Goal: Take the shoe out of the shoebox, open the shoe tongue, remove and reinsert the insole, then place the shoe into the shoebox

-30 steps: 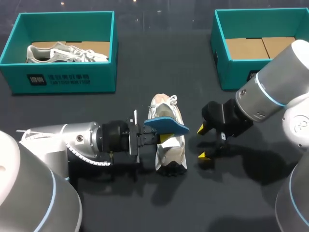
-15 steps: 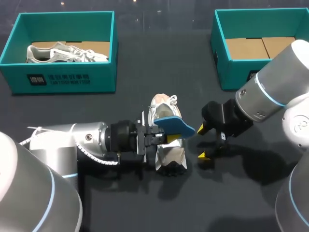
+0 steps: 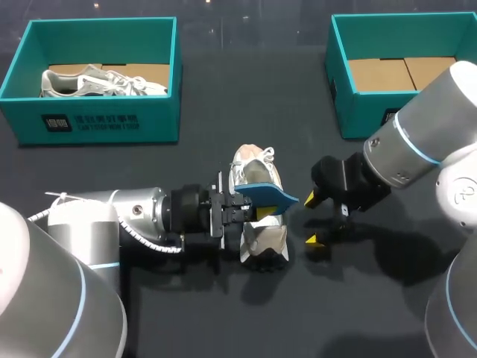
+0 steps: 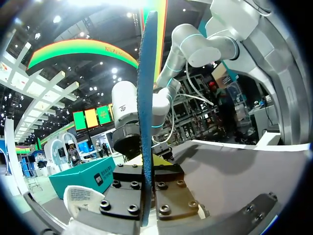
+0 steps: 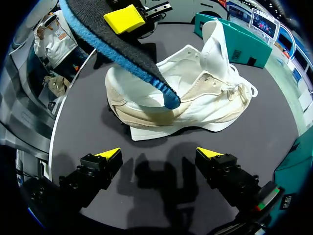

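Observation:
A white shoe [image 3: 257, 224] stands on the dark table between the two boxes, its tongue [image 5: 215, 36] pulled up. My left gripper [image 3: 252, 211] comes in from the left and is shut on a blue-edged dark insole [image 3: 267, 195], held over the shoe's opening. In the left wrist view the insole [image 4: 145, 112] stands edge-on between the fingers of the left gripper [image 4: 146, 169]. My right gripper [image 3: 311, 220] is open just right of the shoe. In its own view the shoe [image 5: 195, 105] lies ahead of the right gripper [image 5: 159, 159], with the insole [image 5: 117, 49] above the heel.
A teal shoebox [image 3: 93, 112] at the back left holds another white shoe [image 3: 97, 82]. A second teal shoebox [image 3: 346, 97] at the back right shows only its cardboard floor. Bare table lies in front of the shoe.
My left arm has pushed to the right, carrying the insole a little further over the shoe. The right arm and the shoe have stayed put.

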